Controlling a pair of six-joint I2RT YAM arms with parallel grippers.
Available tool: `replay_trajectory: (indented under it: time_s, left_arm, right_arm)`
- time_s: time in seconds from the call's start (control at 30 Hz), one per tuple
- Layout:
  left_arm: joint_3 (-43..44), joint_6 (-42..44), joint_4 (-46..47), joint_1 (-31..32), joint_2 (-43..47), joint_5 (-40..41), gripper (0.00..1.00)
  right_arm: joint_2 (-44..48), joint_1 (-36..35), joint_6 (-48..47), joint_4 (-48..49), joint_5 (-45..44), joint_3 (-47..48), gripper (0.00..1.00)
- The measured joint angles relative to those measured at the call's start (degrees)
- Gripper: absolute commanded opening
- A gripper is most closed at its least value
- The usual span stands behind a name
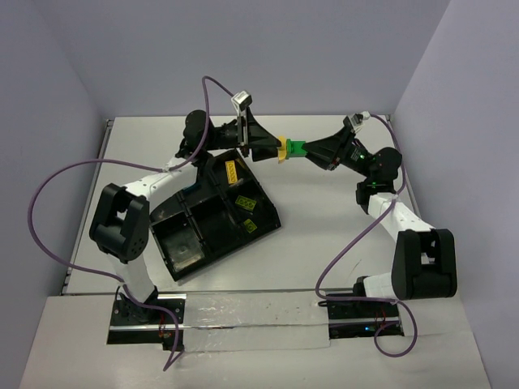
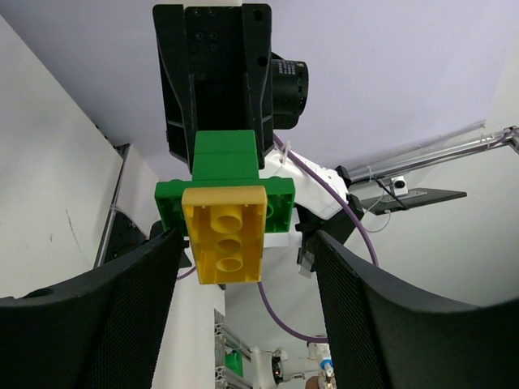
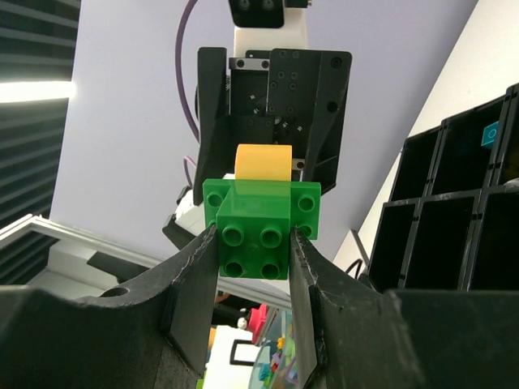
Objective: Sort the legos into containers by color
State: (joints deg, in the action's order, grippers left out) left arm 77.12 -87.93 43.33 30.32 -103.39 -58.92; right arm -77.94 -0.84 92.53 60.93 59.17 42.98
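A green lego (image 1: 297,148) and a yellow lego (image 1: 282,151) are stuck together and held in the air above the table's far middle. My right gripper (image 1: 308,149) is shut on the green lego (image 3: 253,243), with both fingers pressed on its sides. My left gripper (image 1: 272,151) is open; in the left wrist view its fingers (image 2: 146,284) stand wide on either side of the yellow lego (image 2: 225,231) without touching it. The black tray (image 1: 212,223) lies skewed under the left arm, with yellow legos (image 1: 243,201) in its right-hand compartments.
The tray's compartments also show in the right wrist view (image 3: 454,219), one holding a small light blue piece (image 3: 491,134). Purple cables loop from both arms over the table. The left arm's elbow (image 1: 122,223) stands beside the tray's left edge.
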Motion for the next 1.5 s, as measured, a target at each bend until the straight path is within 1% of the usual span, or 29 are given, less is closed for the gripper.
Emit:
replay_trajectory:
  time_s: [0.2,0.27,0.33,0.37,0.43,0.47,0.53,0.57,0.77,0.9,1.13,1.27,1.33,1.4,1.5]
  left_arm:
    - [0.6,1.6,-2.8,0.8,-1.1,0.0,0.66]
    - [0.8,2.0,-3.6,0.9,-1.3,0.0,0.59]
    - [0.9,2.4,-4.0,0.9,-1.4,0.0,0.47]
    - [0.9,2.6,-4.2,1.0,-1.4,0.0,0.47]
    - [1.4,2.9,-4.3,1.0,-1.4,0.1,0.3]
    - [1.8,3.2,-4.4,1.0,-1.4,0.1,0.25]
    - [2.0,3.8,-5.0,1.0,-1.4,0.0,0.07]
    - [2.0,4.1,-5.2,1.0,-1.4,0.0,0.0]
    - [2.1,5.2,-6.8,0.8,-1.2,-0.1,0.0]
    - [2.1,6.8,-9.5,0.0,-0.7,-0.3,0.0]
    - [2.0,11.4,-16.4,-5.1,0.4,0.6,0.0]
    - [2.0,14.6,-20.6,-6.1,1.1,1.1,0.0]
    - [2.3,18.3,-26.6,-6.3,1.9,2.3,0.0]
    - [4.1,25.0,-36.4,-6.7,2.4,5.8,0.0]
    - [11.4,35.7,-54.8,-7.3,1.8,17.0,0.0]
  right_arm:
    - [0.0,-0.2,0.2,0.6,0.2,0.0,0.0]
    - [-0.1,-0.3,0.3,0.9,0.2,0.0,0.0]
    - [-0.1,-0.3,0.3,1.1,0.3,0.0,0.0]
    - [-0.1,-0.4,0.4,1.2,0.3,0.0,0.0]
    - [-0.3,-0.3,0.1,1.1,0.5,0.0,0.0]
    - [-0.5,-0.3,0.2,1.1,0.5,-0.1,0.0]
    - [-0.5,-0.4,0.2,1.2,0.9,-0.1,0.0]
    - [-0.5,-0.4,0.2,1.2,0.9,-0.1,0.0]
    - [-0.6,-0.4,0.2,1.2,0.9,-0.3,0.0]
    - [-0.7,-0.3,0.2,1.3,-0.1,-1.3,0.0]
    - [-0.7,1.6,0.4,1.8,0.0,-1.4,0.0]
    - [-0.7,2.3,-0.1,1.4,0.0,-1.4,0.0]
    - [-0.6,2.4,-1.1,0.6,0.0,-1.4,0.0]
    - [-0.1,2.4,-2.8,-1.2,0.1,-1.4,0.0]
    - [1.6,2.4,-8.6,-8.4,0.2,-0.8,0.0]
